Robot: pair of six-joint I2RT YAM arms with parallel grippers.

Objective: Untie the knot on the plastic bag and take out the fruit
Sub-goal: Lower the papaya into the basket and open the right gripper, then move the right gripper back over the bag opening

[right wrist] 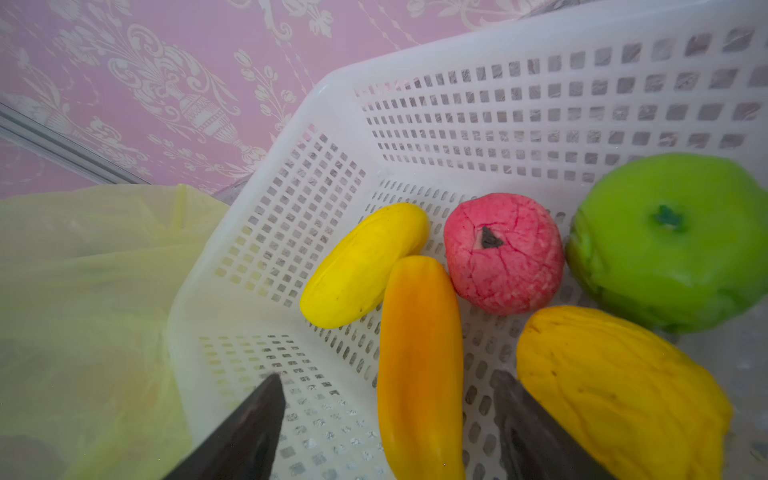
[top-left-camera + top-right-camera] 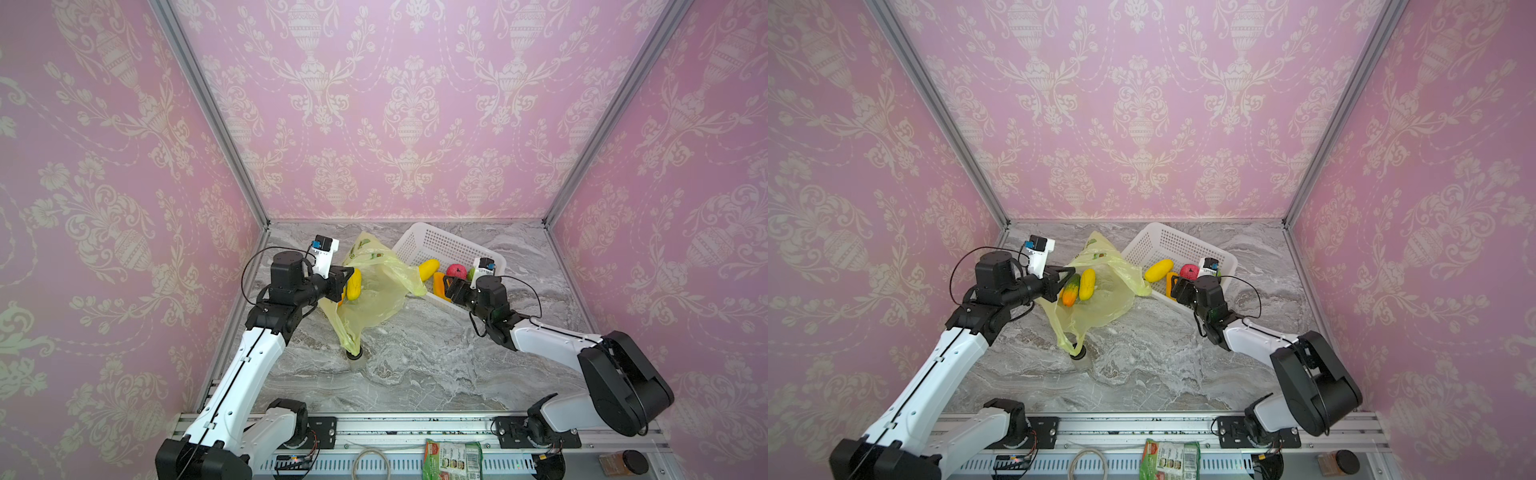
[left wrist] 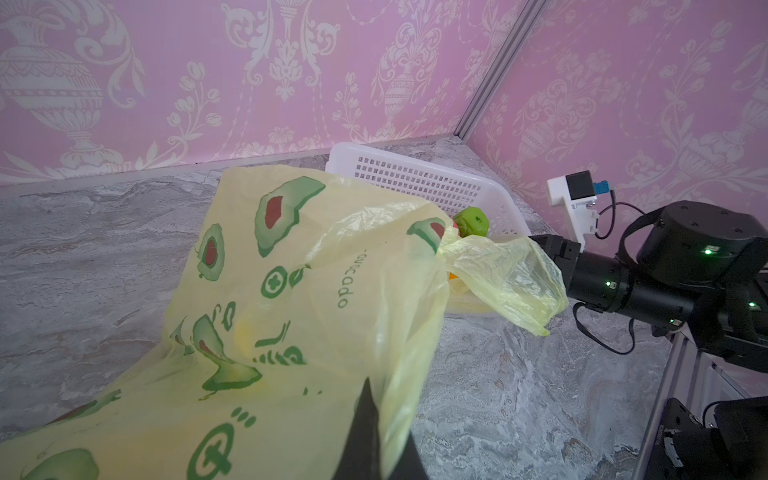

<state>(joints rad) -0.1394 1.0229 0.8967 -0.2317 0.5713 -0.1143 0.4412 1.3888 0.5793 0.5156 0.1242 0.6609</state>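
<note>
Jaws of the right gripper (image 1: 386,376) stand wide apart over the white perforated plastic basket (image 1: 540,104), straddling without touching an orange oblong toy fruit (image 1: 419,332), 1 of 5 lying there. Meanwhile the left gripper (image 3: 365,415) is pinched tight on the thin yellow-green avocado-print plastic bag (image 2: 382,291). It holds the bag up just beside the basket, with a yellow fruit (image 2: 1087,284) and a green-orange fruit (image 2: 1071,289) inside.

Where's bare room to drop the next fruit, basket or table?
Basket: the far end by the back wall is bare; its near end is packed with five fruits under the open right gripper. Table: wide bare marble in front, between the plastic bag and the right arm. Left side is crowded by the bag and left gripper.
</note>
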